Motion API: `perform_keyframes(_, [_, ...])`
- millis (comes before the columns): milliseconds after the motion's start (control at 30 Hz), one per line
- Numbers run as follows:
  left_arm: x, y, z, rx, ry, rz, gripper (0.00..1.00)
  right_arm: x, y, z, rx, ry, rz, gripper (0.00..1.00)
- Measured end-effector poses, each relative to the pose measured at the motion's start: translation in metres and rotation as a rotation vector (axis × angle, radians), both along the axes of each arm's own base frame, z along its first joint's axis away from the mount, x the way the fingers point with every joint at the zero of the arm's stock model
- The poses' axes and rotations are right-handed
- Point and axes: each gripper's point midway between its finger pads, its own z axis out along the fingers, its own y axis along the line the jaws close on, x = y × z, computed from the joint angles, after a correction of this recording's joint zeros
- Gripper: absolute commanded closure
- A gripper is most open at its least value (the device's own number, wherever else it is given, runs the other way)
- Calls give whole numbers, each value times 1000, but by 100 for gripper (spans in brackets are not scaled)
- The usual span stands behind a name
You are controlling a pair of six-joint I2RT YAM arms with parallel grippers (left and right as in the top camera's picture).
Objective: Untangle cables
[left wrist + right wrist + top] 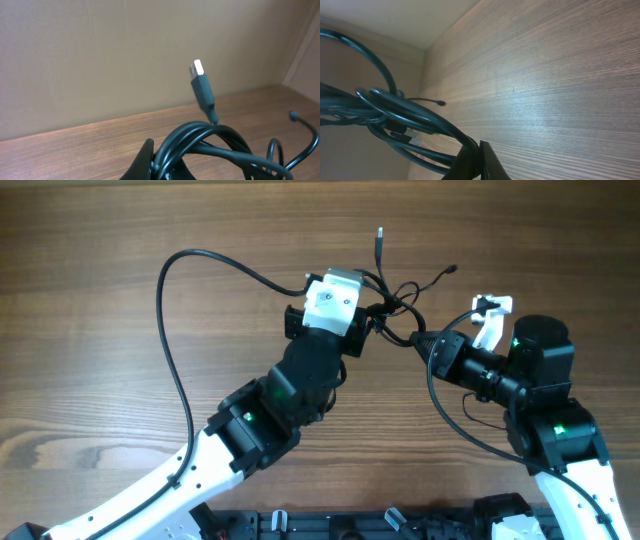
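The cables (398, 305) are a knot of thin black cords held above the wooden table between the two arms. A USB plug (380, 237) sticks out at the far side, and it also shows upright in the left wrist view (199, 70). A small plug end (452, 270) trails to the right. My left gripper (372, 315) is shut on a bundle of loops (210, 142) at the knot's left. My right gripper (424, 340) is shut on strands (410, 115) at the knot's right. A thin tip (441, 103) hangs free.
A thick black arm wire (175, 330) arcs over the table's left half from the left white camera unit (333, 300). Another arm wire (455, 415) loops under the right arm. The wooden table (100, 380) stretches all round.
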Motion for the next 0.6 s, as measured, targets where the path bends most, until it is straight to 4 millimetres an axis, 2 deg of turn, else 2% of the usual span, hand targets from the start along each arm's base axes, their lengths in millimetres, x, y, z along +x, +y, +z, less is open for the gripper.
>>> perform_keyframes(200, [-1,0,4,-55,-1,-4,96,-4,0,-2,-10,14,8,95])
perform_keyframes(400, [4,11,6,-260,51,25,96,-4,2,2,-7,-1,18,95])
perform_keyframes(500, [5,11,4,-299,75,16,96,-1,3,7,-7,-32,24,95])
perform_keyframes(567, [5,15,3,-296,87,18,96,4,5,15,0,-83,37,88])
perform_keyframes(600, [4,20,2,-289,92,25,96,6,6,19,4,-109,44,81])
